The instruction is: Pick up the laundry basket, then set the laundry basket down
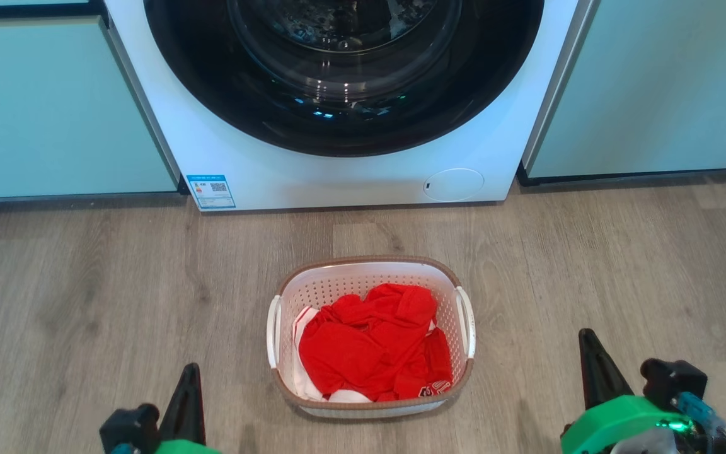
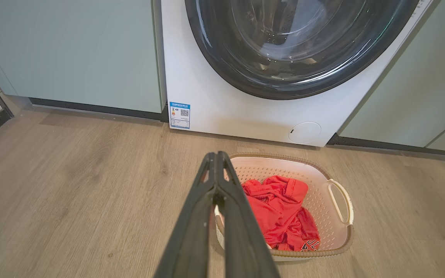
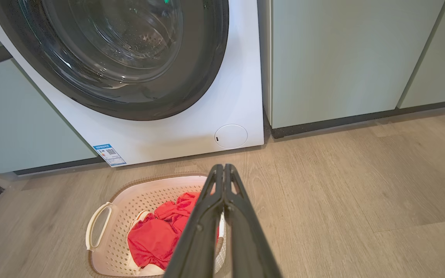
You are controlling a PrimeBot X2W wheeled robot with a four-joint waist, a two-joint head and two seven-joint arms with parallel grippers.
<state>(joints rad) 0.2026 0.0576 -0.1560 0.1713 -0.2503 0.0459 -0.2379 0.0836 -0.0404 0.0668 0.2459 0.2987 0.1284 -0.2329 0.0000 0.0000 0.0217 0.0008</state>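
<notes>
Head view: laundry basket (image 1: 369, 260) sits flat on the floor (image 1: 86, 296), centred just in front of the washing machine (image 1: 338, 183), w/ red clothes (image 1: 369, 340) heaped inside. Its two white handles (image 1: 466, 321) face out sideways, i.e. one toward each arm, prob. why the robot is squared up to it. Left jaws are at lower left and right jaws at lower right, each reading as one dark wedge. Both are well apart from the basket, one per side, w/ nothing in them.

Left wrist view: the two dark fingers (image 2: 195, 231) are pressed together right to the tips, no gap, gripping nothing. They aim at the basket's near-side rim. Tips overlap that rim in this view, but can't tell any contact from here; the head view suggests none. The far handle loop stands clear and open.

Right wrist view: same story mirrored. Fingers (image 3: 203, 231) are shut tight on nothing, aimed at the basket's near wall, w/ the opposite handle visible beyond the clothes.

Judgement: pickup not begun, as the basket's weight is all on the floor. A symmetric approach makes sense for a two-handle lift that keeps it level. Closed jaws can't clamp a handle, so they'd need to open first, or else slip closed through the loops as hooks.
</notes>
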